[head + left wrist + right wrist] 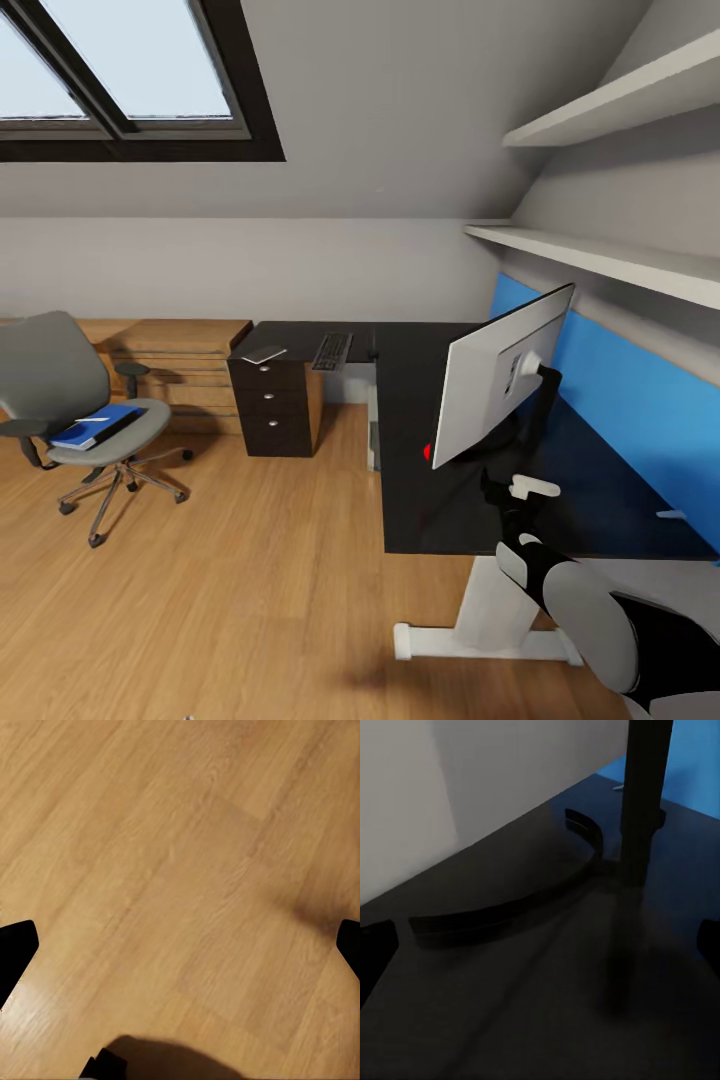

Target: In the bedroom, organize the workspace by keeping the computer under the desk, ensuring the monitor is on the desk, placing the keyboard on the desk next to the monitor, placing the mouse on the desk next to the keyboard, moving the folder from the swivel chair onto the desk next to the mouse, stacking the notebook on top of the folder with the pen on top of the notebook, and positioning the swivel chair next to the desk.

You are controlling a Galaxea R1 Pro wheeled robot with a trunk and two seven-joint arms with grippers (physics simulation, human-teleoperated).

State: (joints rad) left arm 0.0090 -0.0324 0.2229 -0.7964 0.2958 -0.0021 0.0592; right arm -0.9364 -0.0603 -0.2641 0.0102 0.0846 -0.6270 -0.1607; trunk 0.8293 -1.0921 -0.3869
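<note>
The monitor (505, 375) stand's base is in view; the computer stays unclear.

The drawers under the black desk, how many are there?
3, stacked in the dark drawer unit under the desk's far left end: top, middle, bottom.

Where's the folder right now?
In the head view, the folder lies flat on the seat of the swivel chair at the far left, apart from the desk, with the three-drawer unit between them.
</note>
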